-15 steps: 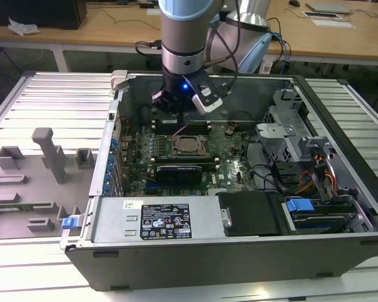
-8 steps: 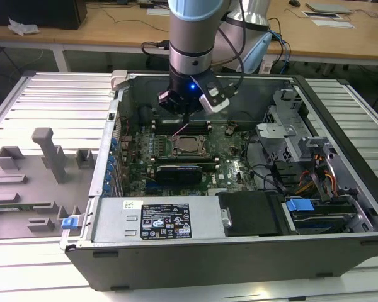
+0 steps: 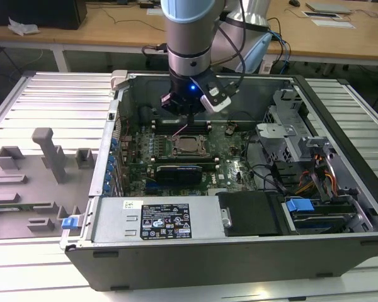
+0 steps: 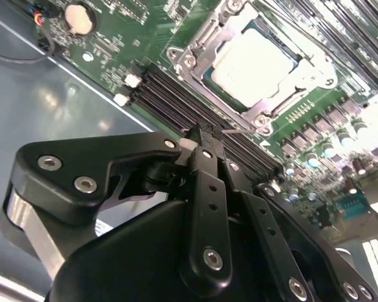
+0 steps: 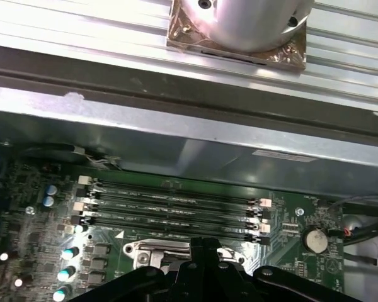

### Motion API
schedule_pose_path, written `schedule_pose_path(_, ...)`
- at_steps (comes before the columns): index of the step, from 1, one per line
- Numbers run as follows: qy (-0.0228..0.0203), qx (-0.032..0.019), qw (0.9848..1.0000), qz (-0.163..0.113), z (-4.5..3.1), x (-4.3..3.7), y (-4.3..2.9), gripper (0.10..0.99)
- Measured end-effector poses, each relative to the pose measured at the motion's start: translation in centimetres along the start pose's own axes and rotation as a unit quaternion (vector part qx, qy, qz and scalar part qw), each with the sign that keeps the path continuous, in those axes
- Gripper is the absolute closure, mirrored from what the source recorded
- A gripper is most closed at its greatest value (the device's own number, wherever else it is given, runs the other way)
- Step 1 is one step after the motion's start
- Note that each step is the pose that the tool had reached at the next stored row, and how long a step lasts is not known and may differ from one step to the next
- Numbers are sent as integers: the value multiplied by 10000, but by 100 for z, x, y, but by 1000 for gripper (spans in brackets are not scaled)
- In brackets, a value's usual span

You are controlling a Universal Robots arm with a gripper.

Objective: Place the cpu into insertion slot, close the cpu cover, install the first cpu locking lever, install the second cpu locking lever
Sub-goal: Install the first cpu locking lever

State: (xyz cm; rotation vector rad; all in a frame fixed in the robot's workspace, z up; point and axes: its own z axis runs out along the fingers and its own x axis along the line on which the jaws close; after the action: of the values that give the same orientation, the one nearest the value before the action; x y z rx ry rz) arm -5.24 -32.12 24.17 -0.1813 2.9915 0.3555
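Note:
The cpu (image 3: pixel 188 146) (image 4: pixel 252 60), with its pale silvery top, lies flat in the socket on the green motherboard. The silvery cpu cover (image 4: pixel 198 63) is folded down around it as a frame. The insertion slot is hidden beneath the two. My gripper (image 3: pixel 184 117) (image 4: pixel 205 133) (image 5: pixel 201 242) hovers just beyond the socket's far edge, over the memory slots, with its black fingers together. A thin wire locking lever (image 3: pixel 181 129) (image 4: pixel 235 131) rises from the socket to the fingertips. Whether it is pinched cannot be told.
Black memory slots (image 5: pixel 170 211) run beside the socket. A coin battery (image 5: pixel 314 239) sits on the board. The case's back wall (image 5: pixel 176 126) stands close behind the gripper. A power supply (image 3: pixel 157 220) and a drive cage (image 3: pixel 290 135) flank the board. Grey fixtures (image 3: pixel 47 154) stand outside the case.

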Motion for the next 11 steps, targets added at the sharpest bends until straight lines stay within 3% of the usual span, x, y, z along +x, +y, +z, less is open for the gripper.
schedule_pose_path(6,-137,25,9999,-28,44,64,-4,980)
schedule_pose_path(11,-183,73,9998,29,91,79,-15,980)
